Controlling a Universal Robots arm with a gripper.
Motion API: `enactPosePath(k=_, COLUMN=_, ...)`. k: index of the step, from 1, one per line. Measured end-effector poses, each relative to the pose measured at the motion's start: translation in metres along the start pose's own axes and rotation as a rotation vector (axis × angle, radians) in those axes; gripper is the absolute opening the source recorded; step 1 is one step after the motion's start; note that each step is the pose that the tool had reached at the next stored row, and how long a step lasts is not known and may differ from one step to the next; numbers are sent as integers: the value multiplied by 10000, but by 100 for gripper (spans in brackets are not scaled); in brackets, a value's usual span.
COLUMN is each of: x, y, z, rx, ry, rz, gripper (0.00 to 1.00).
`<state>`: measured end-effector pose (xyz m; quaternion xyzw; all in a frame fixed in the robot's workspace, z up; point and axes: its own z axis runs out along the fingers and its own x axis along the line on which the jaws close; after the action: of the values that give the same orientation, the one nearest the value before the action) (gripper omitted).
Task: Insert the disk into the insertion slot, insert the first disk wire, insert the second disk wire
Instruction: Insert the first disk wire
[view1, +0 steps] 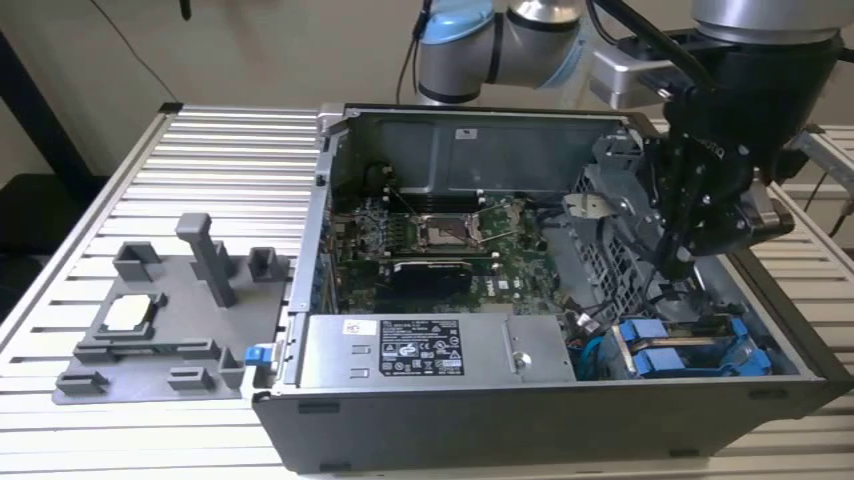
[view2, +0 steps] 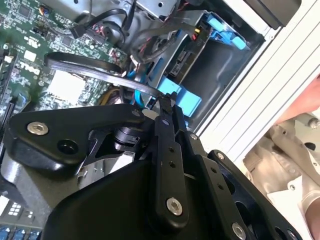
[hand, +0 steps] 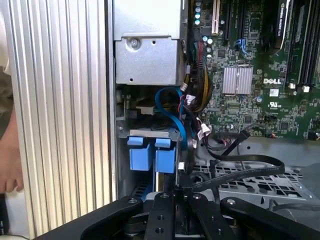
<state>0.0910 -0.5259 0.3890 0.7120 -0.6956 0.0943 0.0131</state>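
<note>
The open computer case (view1: 534, 420) lies on its side. At the exterior view's right end of it, two bright blue carrier fronts (view1: 663, 348) (hand: 150, 155) sit side by side in the drive bay, and I cannot tell which one holds the disk. My gripper (view1: 678, 268) (hand: 181, 189) (view2: 167, 103) reaches down into the case just beside them. Its fingers stand close together on the end of a flat black wire (hand: 172, 115). A blue wire loops up toward the motherboard. The flat black wire (hand: 240, 167) curves into the fingers.
A grey fixture plate (view1: 154, 320) with upright posts lies on the slatted aluminium table (view1: 214, 160) at the exterior view's left. The silver power supply (view1: 414, 350) and motherboard (view1: 441, 240) fill the case. A person's hand (hand: 7, 160) rests outside the case wall.
</note>
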Motion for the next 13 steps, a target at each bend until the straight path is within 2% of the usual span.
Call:
enactPosePath(k=10, x=246, y=-83, z=48, rx=-94, ry=-34, rz=-10, gripper=16)
enactPosePath(k=13, x=288, y=-91, z=55, rx=-115, ry=-35, rz=-13, gripper=16)
